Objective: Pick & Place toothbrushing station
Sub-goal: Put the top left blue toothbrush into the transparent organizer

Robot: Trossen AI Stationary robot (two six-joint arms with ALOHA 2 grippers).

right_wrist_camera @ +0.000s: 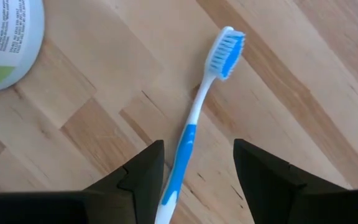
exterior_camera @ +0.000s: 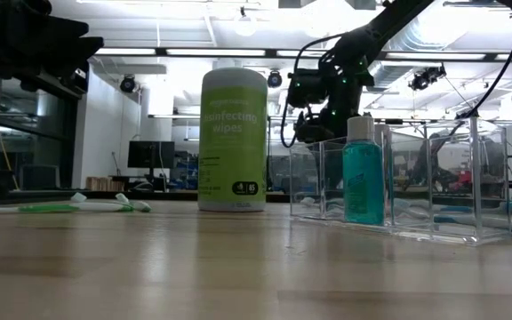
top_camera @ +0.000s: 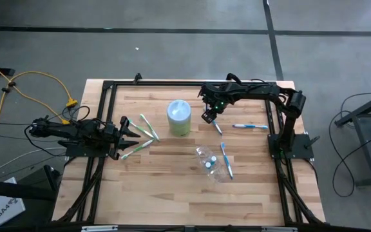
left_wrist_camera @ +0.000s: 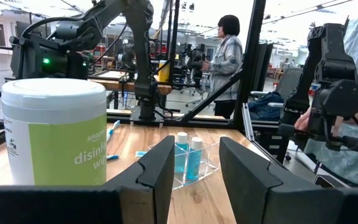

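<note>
A blue-white toothbrush (right_wrist_camera: 194, 112) lies flat on the wooden table, bristle head away from my right gripper (right_wrist_camera: 197, 177). That gripper hangs open just above the handle, one finger on each side, touching nothing; the high view shows it (top_camera: 209, 118) right of the wipes canister. The clear plastic container (top_camera: 211, 161) stands nearer the front with two white-capped tubes (left_wrist_camera: 187, 155) inside. Another blue toothbrush (top_camera: 227, 161) lies at its right side, and a third (top_camera: 250, 126) lies farther right. Three green-white toothbrushes (top_camera: 148, 126) lie by my left gripper (top_camera: 133, 132), which waits open at the table's left.
A green-and-white canister of disinfecting wipes (top_camera: 179, 117) stands upright just left of my right gripper. A black frame (top_camera: 172, 84) runs around the table's edges. A person (left_wrist_camera: 227, 59) stands in the room beyond the table.
</note>
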